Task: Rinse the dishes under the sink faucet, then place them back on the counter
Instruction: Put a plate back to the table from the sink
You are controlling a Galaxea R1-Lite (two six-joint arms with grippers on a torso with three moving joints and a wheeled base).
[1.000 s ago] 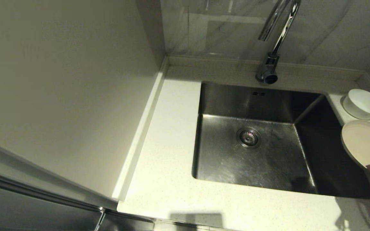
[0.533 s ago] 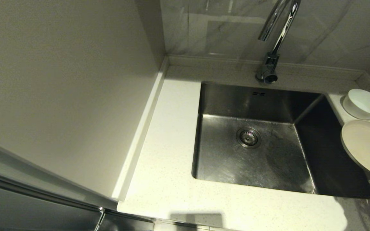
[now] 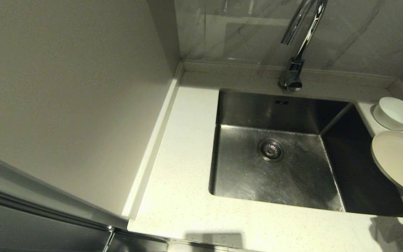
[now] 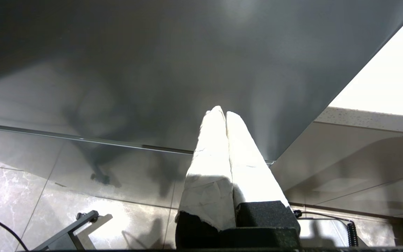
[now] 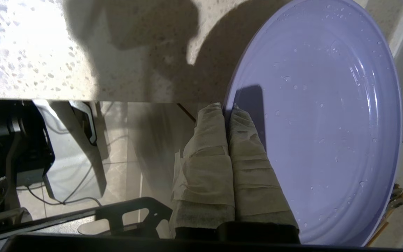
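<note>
Gripping wet lavender plate (image 5: 327,133) rim: right end effector (image 5: 226,108); left end effector (image 4: 221,112) closed.

From my seat the sink (image 3: 275,175) basin lies open, only the drain strainer (image 3: 270,150) flat on its floor. The faucet (image 3: 301,42) arches over the basin's back edge, so I'd meet it coming in high there. The counter (image 3: 180,182) strip along the left edge is bare but hemmed by the wall (image 3: 68,98). On the right edge the white bowl (image 3: 395,112) and beige plate (image 3: 401,162) crowd the strip, the plate overhanging the basin.
</note>
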